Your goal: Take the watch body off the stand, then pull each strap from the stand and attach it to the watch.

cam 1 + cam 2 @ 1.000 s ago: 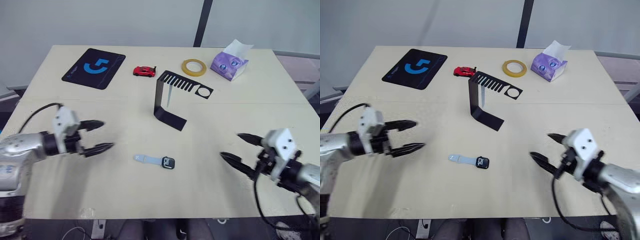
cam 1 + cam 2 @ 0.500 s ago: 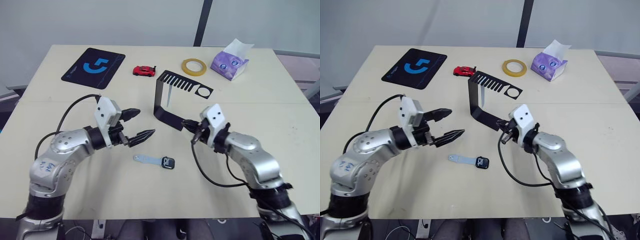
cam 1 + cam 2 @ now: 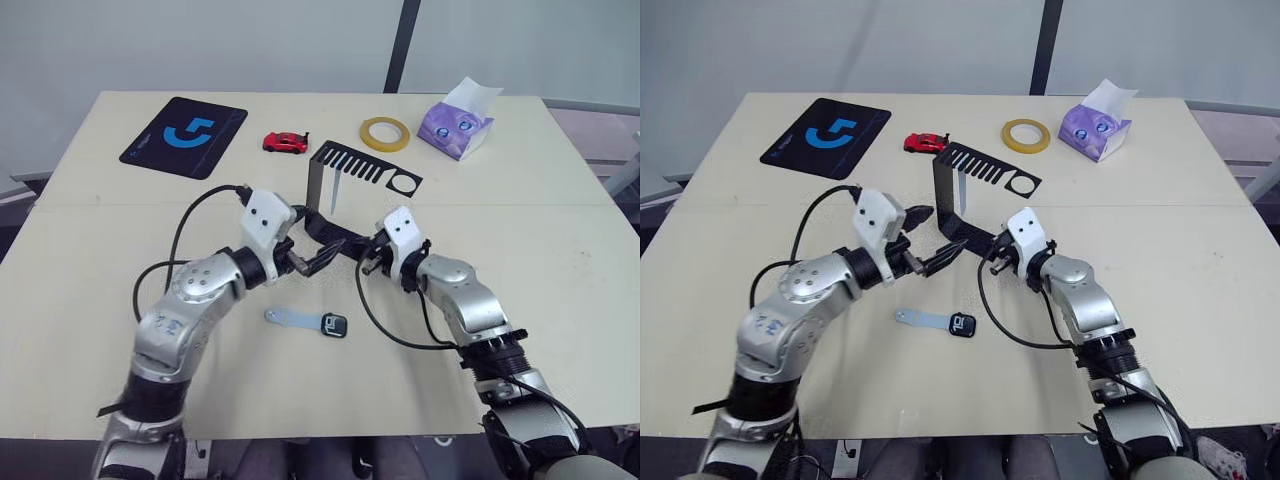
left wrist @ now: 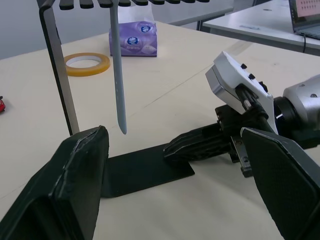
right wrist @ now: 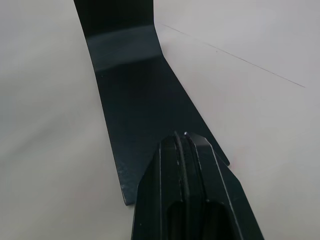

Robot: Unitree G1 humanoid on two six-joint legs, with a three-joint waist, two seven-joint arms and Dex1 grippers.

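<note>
careful: your right gripper (image 5: 186, 142), closed and empty, pins the stand (image 3: 322, 195) foot; left gripper (image 3: 305, 250) gapes empty near the hanging strap (image 4: 117, 75). watch body (image 3: 335, 325) lies on the desk (image 3: 560, 260); a bump could tip the stand.

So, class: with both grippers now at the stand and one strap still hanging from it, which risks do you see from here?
1. The right gripper, shut, rests on the stand's foot; if it slips off, the stand may tip when the strap is pulled.
2. The strap hangs thin and loose ahead of the left gripper's open fingers; a poor pinch could miss it or bump the upright.
3. The watch body, one strap attached, lies just below both arms and may get knocked.
</note>
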